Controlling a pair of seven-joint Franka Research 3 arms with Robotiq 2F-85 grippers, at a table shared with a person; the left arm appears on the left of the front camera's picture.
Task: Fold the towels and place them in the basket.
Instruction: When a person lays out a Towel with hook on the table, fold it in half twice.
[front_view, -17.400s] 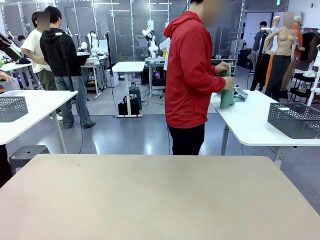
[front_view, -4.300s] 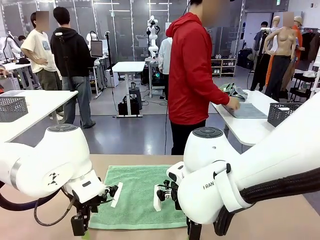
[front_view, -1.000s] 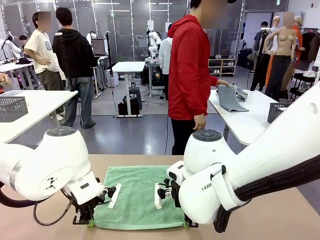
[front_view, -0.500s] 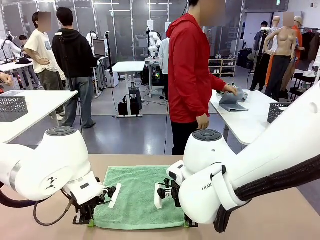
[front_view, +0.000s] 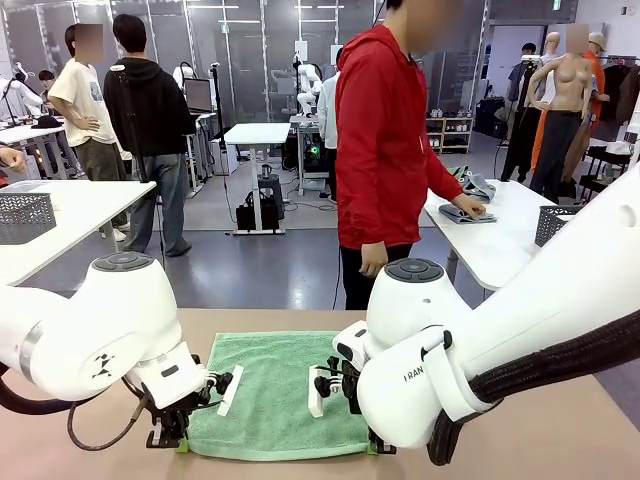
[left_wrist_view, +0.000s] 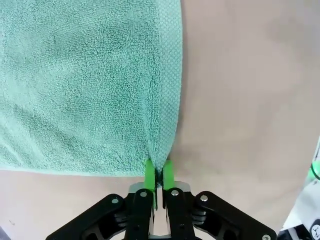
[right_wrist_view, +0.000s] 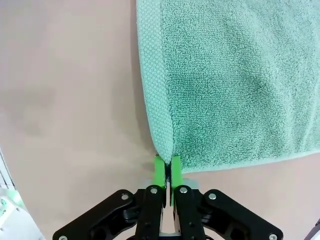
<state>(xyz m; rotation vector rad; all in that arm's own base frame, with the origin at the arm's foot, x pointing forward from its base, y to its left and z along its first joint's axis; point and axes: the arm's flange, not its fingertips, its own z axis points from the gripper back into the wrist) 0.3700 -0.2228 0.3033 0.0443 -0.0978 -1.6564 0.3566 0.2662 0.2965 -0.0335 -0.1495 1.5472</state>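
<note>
Both arms are down at the near edge of the mint green towel (front_view: 280, 395). It lies spread flat on the bench (front_view: 270, 321), in the lower middle of the front view. A few seconds ago the grippers hung just above that edge. A second ago they were already on it, and they have not shifted since.

In the left wrist view, the left gripper (left_wrist_view: 159, 172) has its jaws clamped on one near corner. The cloth puckers into a ridge running up the frame from the green pads (left_wrist_view: 149, 170). The right wrist view shows the right gripper (right_wrist_view: 166, 167) the same way, jaws clamped on the other near corner with the woven hem band bunched between them.

So the grasp looks settled at both corners while the towel itself is still unfolded. The first fold has not begun. It likely calls for lifting both corners together and carrying them toward the far edge.

What has changed is at the right of the front view. The person in red leans to a side table, one hand (front_view: 470, 207) pressing a pale grey towel (front_view: 462, 213). That towel was being folded on the table a second ago and now lies flat. A dark mesh basket (front_view: 552, 225) stands farther right on that table.
</note>
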